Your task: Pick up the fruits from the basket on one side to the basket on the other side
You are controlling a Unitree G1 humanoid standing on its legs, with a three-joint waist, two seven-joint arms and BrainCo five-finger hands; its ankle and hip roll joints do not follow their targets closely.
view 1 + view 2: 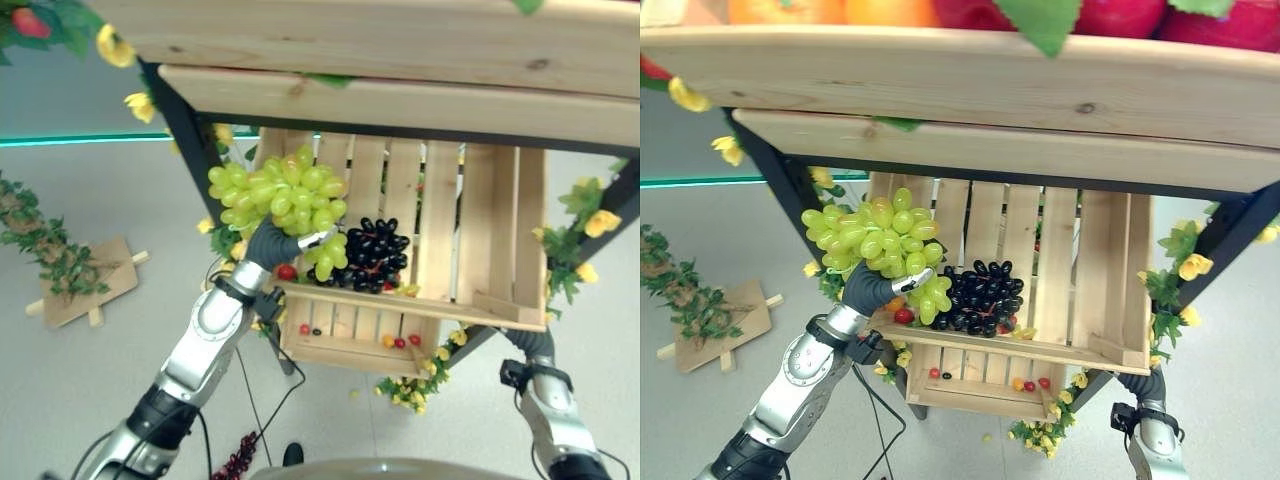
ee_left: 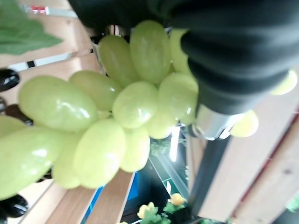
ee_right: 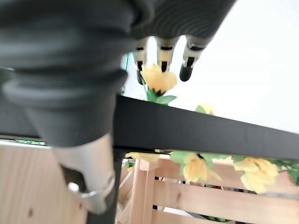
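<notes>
Grey floor (image 1: 120, 350) under wooden crate (image 1: 480, 250); left hand (image 1: 275, 240) grips green grapes (image 1: 275, 190).

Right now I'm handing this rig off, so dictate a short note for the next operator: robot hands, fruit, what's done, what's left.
Left robot hand: shut on the green grape bunch, held up at the left end of the wooden crate.
Right robot hand: empty, fingers relaxed, low beside the black frame at the stand's right side.
Black grapes lie in the crate's left half beside a small red fruit; its right half is bare slats.
Done: green bunch grasped.
Left: set it down here at the crate's left end and let go, then move the black grapes and red fruit.
</notes>
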